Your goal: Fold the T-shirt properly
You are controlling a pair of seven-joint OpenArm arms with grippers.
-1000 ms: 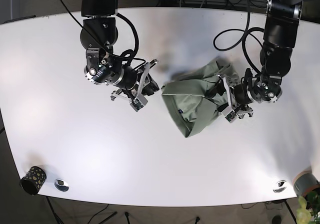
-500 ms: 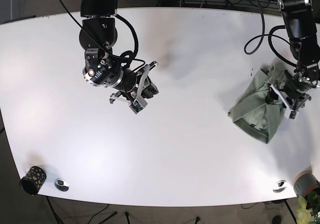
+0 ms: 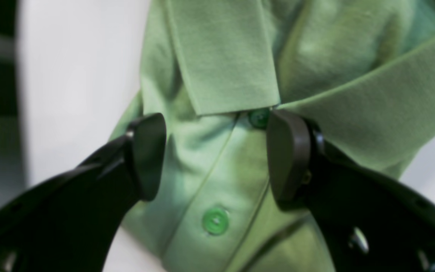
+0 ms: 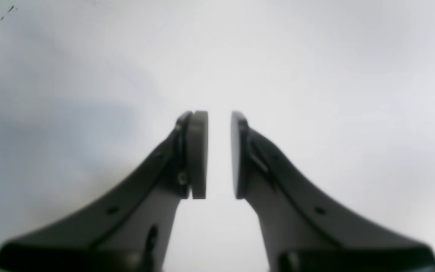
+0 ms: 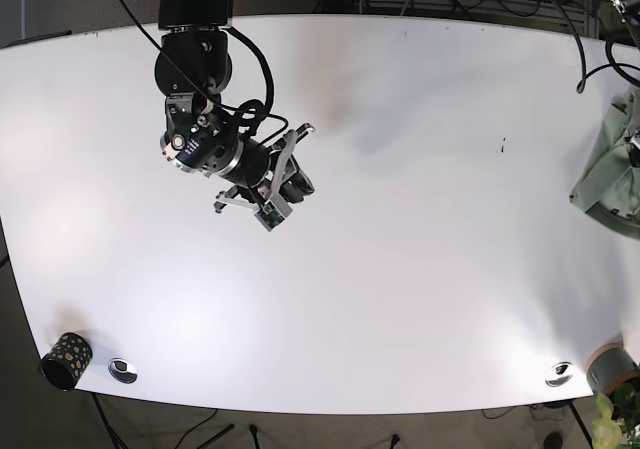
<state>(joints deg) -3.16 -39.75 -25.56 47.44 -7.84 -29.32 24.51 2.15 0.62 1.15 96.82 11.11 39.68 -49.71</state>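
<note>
White bench [image 5: 400, 269] fills the base view. At upper left of centre, the right tool [image 5: 283, 184] hangs low off a bent black arm, its fingers [image 4: 198, 155] nearly pressed together with a thin gap, pinching nothing. At the far right edge the left tool [image 3: 217, 155] is spread around the green T-shirt [image 5: 612, 174], one finger on each side of the placket below the collar. Two green buttons [image 3: 215, 221] show. One shirt, two arms.

Left gripper [image 3: 217, 158] agape, right gripper [image 4: 219, 155] near-closed.
</note>
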